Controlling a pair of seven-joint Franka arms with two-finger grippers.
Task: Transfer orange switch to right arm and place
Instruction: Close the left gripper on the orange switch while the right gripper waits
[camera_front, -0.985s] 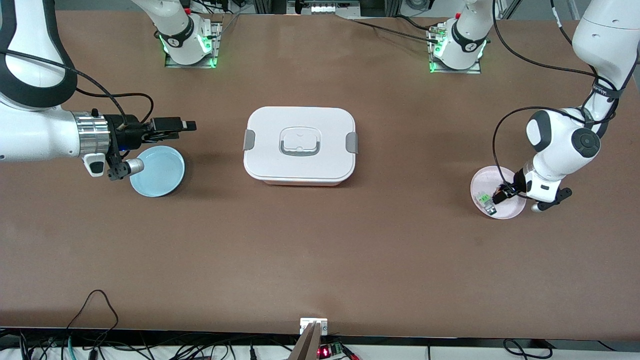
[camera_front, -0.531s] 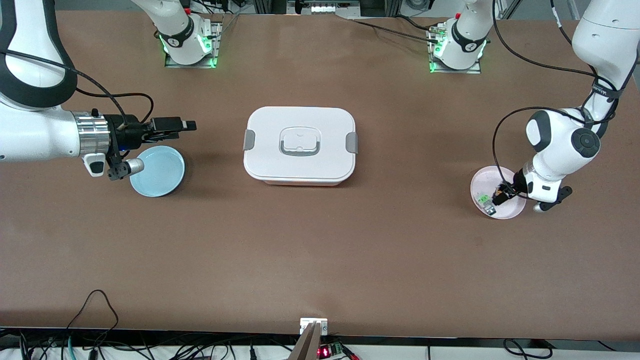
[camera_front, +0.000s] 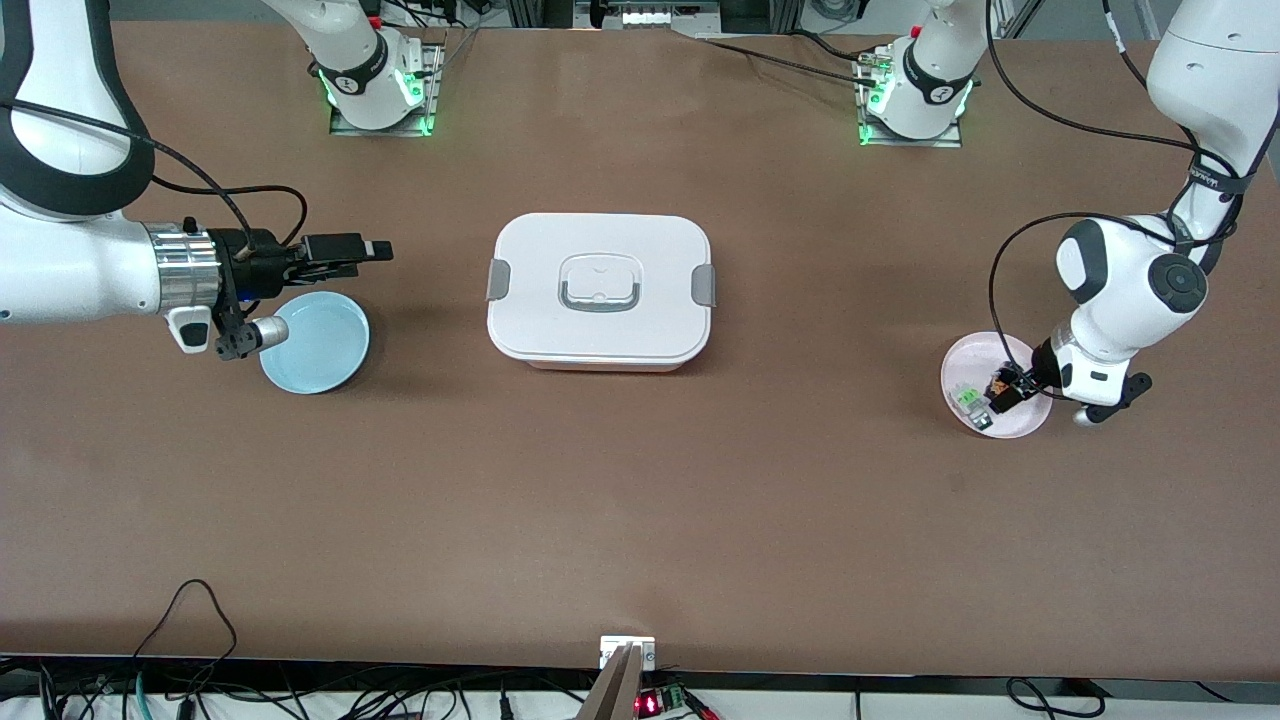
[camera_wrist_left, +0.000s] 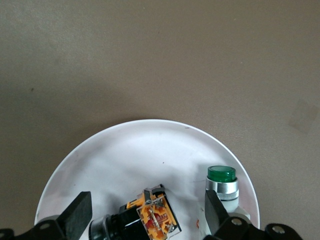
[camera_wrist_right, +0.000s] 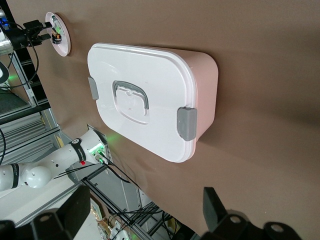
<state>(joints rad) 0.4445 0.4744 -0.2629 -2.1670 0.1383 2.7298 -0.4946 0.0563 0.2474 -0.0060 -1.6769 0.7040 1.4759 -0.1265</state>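
Brown matte table (camera_front: 640, 500) fills the front view, with cables along its near edge and both arm bases at the top; a white rectangular lidded box with grey latches (camera_front: 600, 290) sits at the middle. Toward the left arm's end lies a small round pink plate (camera_front: 965, 360); the left gripper (camera_front: 1003, 390) is down over it, at the tiny black block-like orange switch (camera_front: 998, 382), with a tiny green-and-grey part (camera_front: 968, 400) just beside the switch on the same plate. Toward the right arm's end the right gripper (camera_front: 365, 250) waits in the air above the table beside a round pale-blue dish (camera_front: 315, 343); the jaws are wide open.

From the left wrist view, the plate's rim (camera_wrist_left: 100, 145) curves across, and the orange switch (camera_wrist_left: 152, 217) lies on it between the two black fingers (camera_wrist_left: 77, 217), which stand wide apart on either side without touching it; so the jaws are open. The green-capped part (camera_wrist_left: 222, 182) lies on its side near one finger.

From the right wrist view, the white box (camera_wrist_right: 145, 110) lies on the table and the pink plate (camera_wrist_right: 62, 32) shows far off; the right fingers (camera_wrist_right: 215, 205) frame the bottom edge.

By my judgement the switch is light, rigid plastic, slippery and prone to twist; squeeze its flat black flanks, leaving an end free for the right arm.
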